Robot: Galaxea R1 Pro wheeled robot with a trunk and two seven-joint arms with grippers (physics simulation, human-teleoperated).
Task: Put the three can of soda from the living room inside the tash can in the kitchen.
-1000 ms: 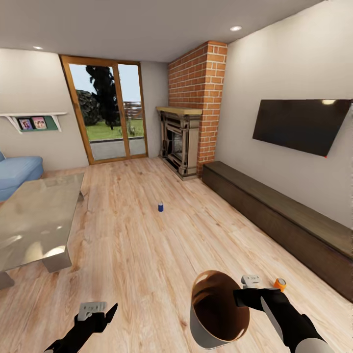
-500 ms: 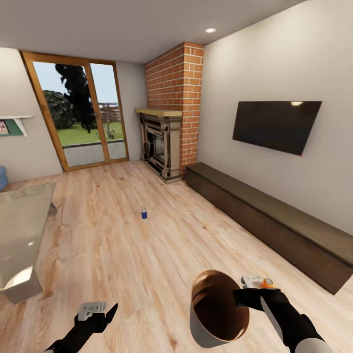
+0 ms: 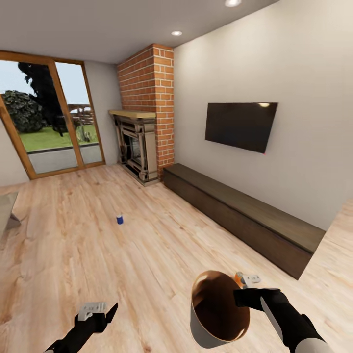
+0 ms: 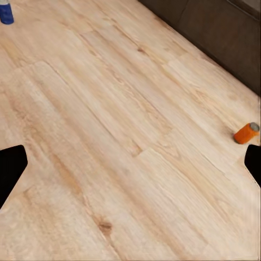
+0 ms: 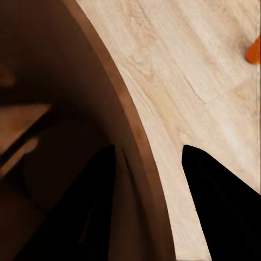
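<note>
A blue soda can (image 3: 119,219) stands upright on the plank floor (image 3: 147,245) at left of centre in the head view, well apart from the robot. An orange can (image 4: 246,132) stands upright at the right edge of the left wrist view, near the dark base of a long low bench (image 3: 245,215); in the head view a sliver of it peeks out just behind the bin's rim at lower right. A third can is not to be seen.

The bin (image 3: 218,311), pale outside and copper-brown inside, hangs tilted at the lower right of the head view, held by the right gripper (image 5: 147,168), whose two fingers pinch the rim, one inside the wall and one outside. The left gripper (image 4: 130,166) hovers low at lower left with its fingers spread wide and nothing between them.

A brick fireplace (image 3: 142,127), a wall television (image 3: 240,125) and a glass door (image 3: 44,122) fill the upper half of the frame.

The risks from here: the thin rim grip could slip if the arm swings while the bin tilts, dropping it; and the orange can, standing upright, could be knocked over by a careless nudge from the bin or the base.
</note>
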